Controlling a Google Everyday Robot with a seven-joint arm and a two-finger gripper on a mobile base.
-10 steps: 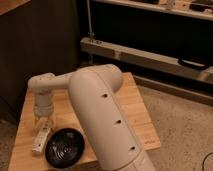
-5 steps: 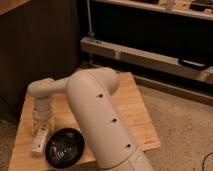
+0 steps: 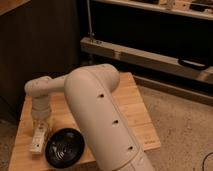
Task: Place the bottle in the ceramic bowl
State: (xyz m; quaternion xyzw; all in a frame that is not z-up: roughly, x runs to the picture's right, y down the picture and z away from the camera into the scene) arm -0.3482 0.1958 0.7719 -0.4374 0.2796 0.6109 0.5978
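A small white bottle lies on the wooden table near its front left corner. Just to its right sits the glossy black ceramic bowl, with pale rings inside and nothing in it. My gripper points steeply down from the wrist onto the far end of the bottle. The big cream arm crosses the middle of the view and hides the table behind it.
The table's front edge runs just below the bowl and the bottle. A dark cabinet wall stands behind the table. A metal shelf rail runs at the back right. Speckled floor lies to the right.
The wrist has sunk a little, bringing my gripper down onto the bottle. Bottle and bowl have stayed where they were.
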